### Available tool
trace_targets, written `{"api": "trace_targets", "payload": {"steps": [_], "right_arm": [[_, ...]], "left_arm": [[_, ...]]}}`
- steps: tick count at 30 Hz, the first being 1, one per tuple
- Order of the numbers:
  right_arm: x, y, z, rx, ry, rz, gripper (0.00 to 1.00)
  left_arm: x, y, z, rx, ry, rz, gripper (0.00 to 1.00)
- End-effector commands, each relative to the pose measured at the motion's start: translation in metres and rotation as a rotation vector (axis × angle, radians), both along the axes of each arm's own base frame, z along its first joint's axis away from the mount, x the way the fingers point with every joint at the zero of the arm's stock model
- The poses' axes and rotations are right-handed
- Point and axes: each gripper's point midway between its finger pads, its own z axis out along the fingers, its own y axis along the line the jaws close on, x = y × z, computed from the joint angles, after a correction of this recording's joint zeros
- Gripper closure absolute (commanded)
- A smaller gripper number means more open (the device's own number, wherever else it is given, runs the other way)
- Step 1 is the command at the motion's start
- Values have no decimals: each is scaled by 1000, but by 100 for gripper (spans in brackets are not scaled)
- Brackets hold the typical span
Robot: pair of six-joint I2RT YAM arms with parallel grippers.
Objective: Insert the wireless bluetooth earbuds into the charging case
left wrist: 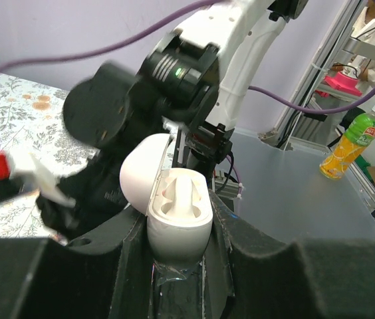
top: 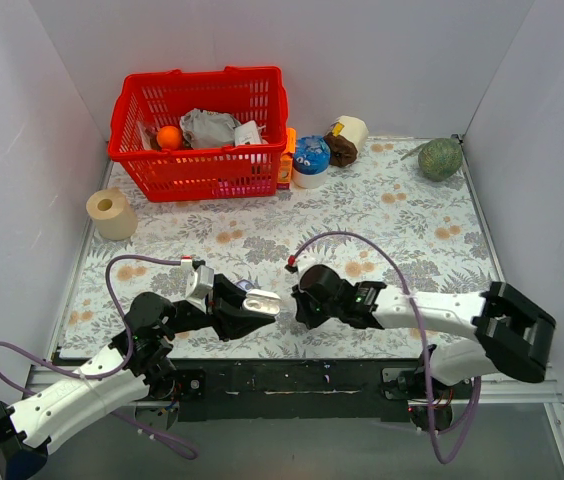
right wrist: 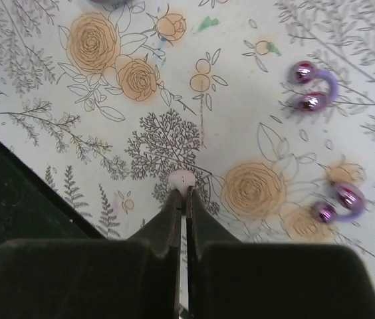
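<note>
Left wrist view shows the charging case (left wrist: 177, 219) standing upright between the two dark fingers of the left gripper (left wrist: 177, 262), low in the middle of the frame. The fingers press on both sides of its lower body, so the jaws stand narrow and hold it. The lid (left wrist: 141, 166) is open and leans to the left. The inside of the case looks pale and I see no bud in it. Behind the case, in the upper middle, the right arm (left wrist: 174, 73) fills much of the frame, and a bottle (left wrist: 350, 143) with orange drink stands at the far right.

In the right wrist view the right gripper (right wrist: 182, 199) points down at the flowered table cover (right wrist: 54, 100), and its jaws are closed to a thin slit. A small pale round thing (right wrist: 182, 179) sits just at the tips; I cannot tell what it is or if it is pinched. Both earbuds lie on the cover, apart from the jaws: one earbud (right wrist: 312, 102) in the upper right of the frame, the other earbud (right wrist: 349, 196) at the right edge, near the level of the fingertips.

From the top view, the two grippers are close together near the lower middle.
</note>
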Motion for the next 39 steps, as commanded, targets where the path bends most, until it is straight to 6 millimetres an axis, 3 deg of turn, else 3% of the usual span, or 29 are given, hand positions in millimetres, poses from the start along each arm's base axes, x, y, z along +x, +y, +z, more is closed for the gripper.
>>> {"api": "trace_targets", "payload": {"steps": [1,3,5,6,7,8,9,12,13,15,16,18,19,22,30,39], "right_arm": [[20,-23,75,34,-196,-32,99],[24,-26,140,125,-330,14,99],[17,-44,168,99,-374,74,99],[16,-49,207,146,-425,80,99],[14,-55,225,137,-470,127,99],[6,-66,228,100,-455,168,99],[1,-68,259,144,-494,199,99],[-16,-78,279,148,-497,297,99],[-21,-79,291,166,-523,338,99],[-27,-83,299,186,-547,377,99],[-31,-83,301,201,-544,400,99],[-37,-83,307,237,-557,422,99],[-45,-81,306,261,-540,458,99],[-50,-78,305,292,-536,477,99],[-50,-62,292,352,-520,477,99],[-45,-39,291,420,-527,473,99]], "left_arm": [[0,1,-1,2,-9,8,100],[1,2,-1,3,-9,13,100],[2,1,0,0,-21,18,100],[4,0,0,4,-23,19,100],[5,-1,0,5,-27,24,100],[6,-2,3,-2,-47,27,100],[9,-5,-1,13,-43,27,100],[14,-11,3,6,-78,26,100],[18,-18,-3,29,-68,13,100],[20,-24,7,16,-103,-4,100],[24,-31,-2,52,-84,-33,100],[25,-37,7,38,-87,-80,100],[27,-41,0,60,-69,-121,100],[30,-48,13,30,-75,-167,100],[35,-67,14,58,-53,-267,100],[34,-71,12,59,-27,-299,100]]}}
